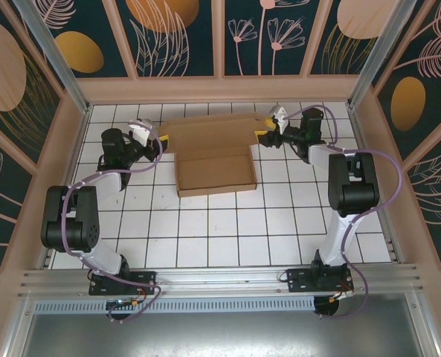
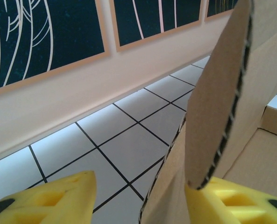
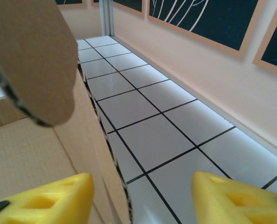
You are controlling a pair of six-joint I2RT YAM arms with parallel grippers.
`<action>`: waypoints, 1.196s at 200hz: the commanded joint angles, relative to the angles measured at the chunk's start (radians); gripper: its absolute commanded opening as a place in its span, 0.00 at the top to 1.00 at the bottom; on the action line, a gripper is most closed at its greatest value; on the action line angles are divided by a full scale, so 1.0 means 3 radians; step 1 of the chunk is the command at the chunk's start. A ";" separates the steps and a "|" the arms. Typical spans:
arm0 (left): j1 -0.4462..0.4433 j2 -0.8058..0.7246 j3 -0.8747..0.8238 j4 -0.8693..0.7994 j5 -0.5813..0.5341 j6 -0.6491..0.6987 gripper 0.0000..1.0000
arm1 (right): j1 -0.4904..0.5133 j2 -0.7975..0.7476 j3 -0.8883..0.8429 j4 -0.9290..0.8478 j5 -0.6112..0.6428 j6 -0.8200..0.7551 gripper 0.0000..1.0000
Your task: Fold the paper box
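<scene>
The paper box point(image 1: 214, 155) is brown corrugated cardboard, lying partly folded on the white tiles at the back centre, with a shallow tray toward the front. My left gripper point(image 1: 159, 143) is at the box's left end and my right gripper point(image 1: 268, 132) at its right end. In the left wrist view the left gripper point(image 2: 140, 200) is open and straddles an upright flap of the paper box point(image 2: 222, 93); the right yellow fingertip point(image 2: 236, 203) touches the cardboard. In the right wrist view the right gripper point(image 3: 140, 200) is open, with the side wall of the paper box point(image 3: 89, 140) standing close to its left fingertip point(image 3: 40, 203).
The tiled floor point(image 1: 227, 223) is enclosed by beige walls with dark patterned panels. The back wall point(image 1: 220, 89) runs close behind the box and both grippers. Metal posts point(image 1: 369, 59) stand at the back corners. Free tiles lie in front of the box.
</scene>
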 commanded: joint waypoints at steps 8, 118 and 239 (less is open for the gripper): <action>0.0023 0.0038 -0.0006 -0.0083 0.0077 0.0182 0.52 | 0.0065 0.0046 0.0080 -0.0009 -0.0033 -0.0044 0.54; 0.0017 -0.0087 -0.0008 -0.0119 -0.0026 0.0095 0.90 | 0.0191 -0.0162 -0.0158 0.0170 0.0423 0.0106 1.00; -0.0475 -0.0137 -0.0117 0.0198 -0.1443 -0.1339 0.86 | 0.1167 -0.0433 -0.0478 0.0431 0.3088 0.1424 1.00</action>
